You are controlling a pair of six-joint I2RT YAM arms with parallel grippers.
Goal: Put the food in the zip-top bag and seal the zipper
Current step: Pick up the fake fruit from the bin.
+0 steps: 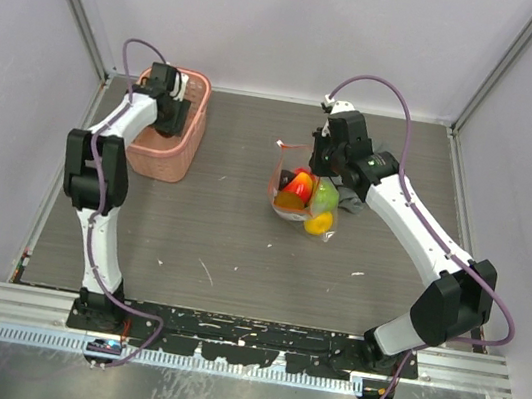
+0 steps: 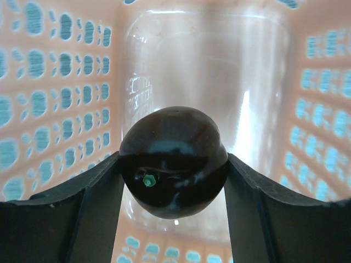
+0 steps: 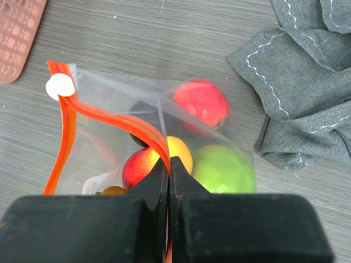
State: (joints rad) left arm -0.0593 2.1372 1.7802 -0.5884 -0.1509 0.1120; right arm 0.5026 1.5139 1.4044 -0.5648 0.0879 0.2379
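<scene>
My left gripper (image 2: 173, 181) is inside the pink lattice basket (image 1: 171, 124) at the back left, shut on a dark glossy plum-like fruit (image 2: 173, 161) with a small green stem. My right gripper (image 3: 170, 164) is pinched shut on the red-orange zipper strip (image 3: 118, 120) of the clear zip-top bag (image 1: 302, 197) in the middle of the table. The bag's mouth hangs open, and its white slider tab (image 3: 60, 86) sits at the far end of the strip. Inside the bag are a red fruit (image 3: 202, 103), a green one (image 3: 225, 169), a yellow one (image 3: 180, 152), a red-yellow one (image 3: 140, 166) and a dark one.
A crumpled grey cloth (image 3: 299, 82) lies right beside the bag on its right, under my right arm in the top view (image 1: 351, 203). The basket's corner (image 3: 16, 33) shows at the right wrist view's top left. The grey wood-grain table has white walls around it.
</scene>
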